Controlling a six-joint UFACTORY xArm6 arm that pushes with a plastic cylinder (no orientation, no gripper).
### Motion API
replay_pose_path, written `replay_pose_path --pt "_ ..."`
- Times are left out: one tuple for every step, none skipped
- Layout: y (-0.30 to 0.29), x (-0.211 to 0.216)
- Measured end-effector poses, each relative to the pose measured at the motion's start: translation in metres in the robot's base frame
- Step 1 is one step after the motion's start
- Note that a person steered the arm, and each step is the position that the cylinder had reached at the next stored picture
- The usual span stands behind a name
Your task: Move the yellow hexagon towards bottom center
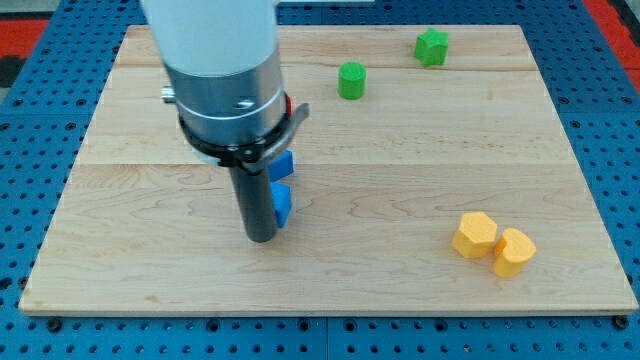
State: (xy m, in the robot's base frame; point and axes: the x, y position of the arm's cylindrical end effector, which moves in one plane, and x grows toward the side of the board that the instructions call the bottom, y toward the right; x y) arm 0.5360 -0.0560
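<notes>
The yellow hexagon (474,234) lies on the wooden board (400,290) at the view's lower right. A second yellow block, heart-shaped (515,251), touches it on its right. My tip (261,238) rests on the board at the view's centre left, far to the left of the yellow hexagon. Two blue blocks sit right beside the rod: one (282,204) touching its right side, another (284,164) just above it, partly hidden by the arm.
A green cylinder-like block (351,80) and a green star-like block (432,47) sit near the view's top. A small red piece (288,103) peeks out behind the arm's body. The board rests on a blue perforated table (30,180).
</notes>
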Motion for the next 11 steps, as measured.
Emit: replay_pose_path --pt "0.031 0.000" --pt "0.081 -0.005" --pt "0.152 -0.046" --pt "0.237 -0.040" --pt "0.263 -0.011" --pt "0.234 0.021" --pt "0.201 0.025" --pt "0.238 0.014" --pt "0.230 -0.009" --pt "0.167 -0.009" --pt "0.131 -0.009"
